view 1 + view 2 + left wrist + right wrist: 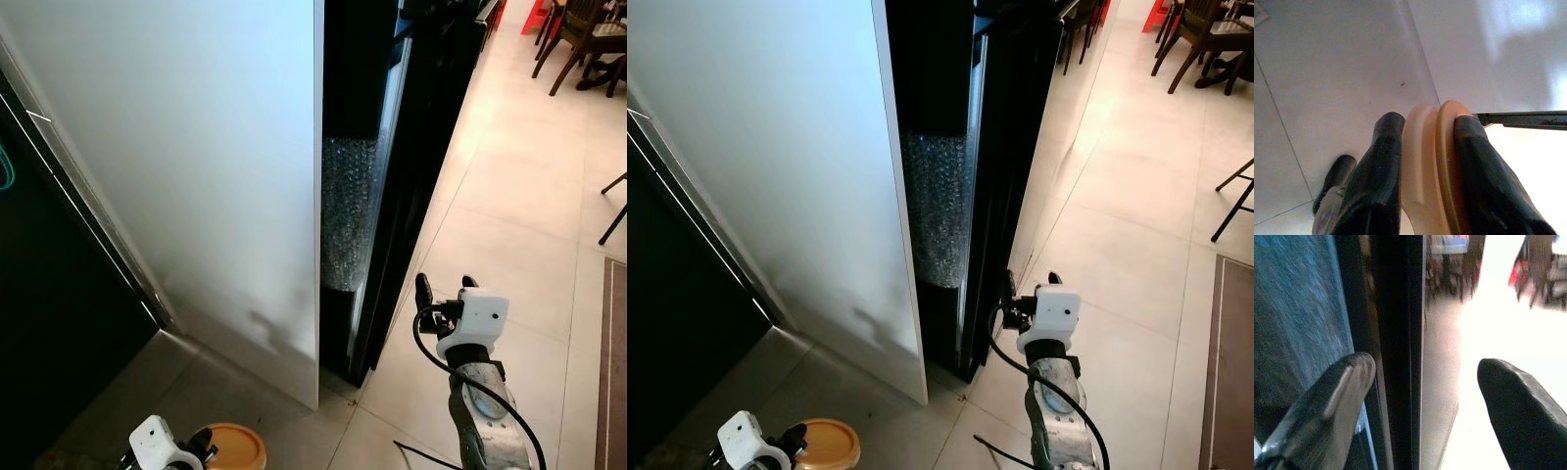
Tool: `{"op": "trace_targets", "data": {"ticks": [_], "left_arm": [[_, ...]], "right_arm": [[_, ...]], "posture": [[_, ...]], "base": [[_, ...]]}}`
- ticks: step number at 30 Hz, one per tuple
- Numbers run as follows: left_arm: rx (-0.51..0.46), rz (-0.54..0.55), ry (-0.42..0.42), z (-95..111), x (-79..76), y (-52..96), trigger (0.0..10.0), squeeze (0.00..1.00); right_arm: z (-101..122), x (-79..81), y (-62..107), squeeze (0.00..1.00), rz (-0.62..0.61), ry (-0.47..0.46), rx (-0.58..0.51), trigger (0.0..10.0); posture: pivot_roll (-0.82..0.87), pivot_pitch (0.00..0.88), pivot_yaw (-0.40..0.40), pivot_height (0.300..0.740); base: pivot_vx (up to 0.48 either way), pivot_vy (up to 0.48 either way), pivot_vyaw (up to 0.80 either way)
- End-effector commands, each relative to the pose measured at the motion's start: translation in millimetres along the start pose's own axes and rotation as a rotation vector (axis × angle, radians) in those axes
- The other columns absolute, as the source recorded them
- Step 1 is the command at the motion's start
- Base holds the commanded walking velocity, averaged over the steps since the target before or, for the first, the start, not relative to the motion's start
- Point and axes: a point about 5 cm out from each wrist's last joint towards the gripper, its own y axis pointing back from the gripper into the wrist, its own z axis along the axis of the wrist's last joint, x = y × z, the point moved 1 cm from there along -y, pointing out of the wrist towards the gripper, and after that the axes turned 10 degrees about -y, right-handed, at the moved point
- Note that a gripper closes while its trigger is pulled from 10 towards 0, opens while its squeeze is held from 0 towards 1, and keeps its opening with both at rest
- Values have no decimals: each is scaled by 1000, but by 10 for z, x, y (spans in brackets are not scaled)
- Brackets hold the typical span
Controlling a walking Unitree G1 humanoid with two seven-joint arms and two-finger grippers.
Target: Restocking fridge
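Observation:
My left gripper [1427, 122] is shut on a round tan container with an orange lid [233, 447], held low over the floor tiles at the foot of a tall white panel [196, 147]. To the right of the panel, the black fridge door [392, 196] stands a little ajar. Bubble wrap [345, 211] shows in the dark gap. My right gripper [446, 289] is raised at the door's outer edge, about knee height. In the right wrist view this gripper [1425, 367] is open, with the black door edge [1400, 357] between its fingers, not pinched.
A dark glass-fronted unit [49, 323] stands at the left. Pale floor tiles [509, 196] stretch to the right. Wooden dining chairs [578, 39] are at the far right, a thin chair leg [612, 211] and a rug's edge [612, 372] nearer.

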Motion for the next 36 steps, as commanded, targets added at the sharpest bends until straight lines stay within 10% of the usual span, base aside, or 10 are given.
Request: {"op": "trace_targets", "data": {"ticks": [1,36], "left_arm": [[2,18,-13,7,66,9,10000,0],[16,33,-27,-21,120,22,10000,0]], "right_arm": [[62,-7,-5,0,-5,2,-12,10000],[63,56,1,0,21,12,20,10000]], "posture": [[-65,60,17,740],[-66,65,16,740]], "base": [[0,0,0],[185,0,0]]}}
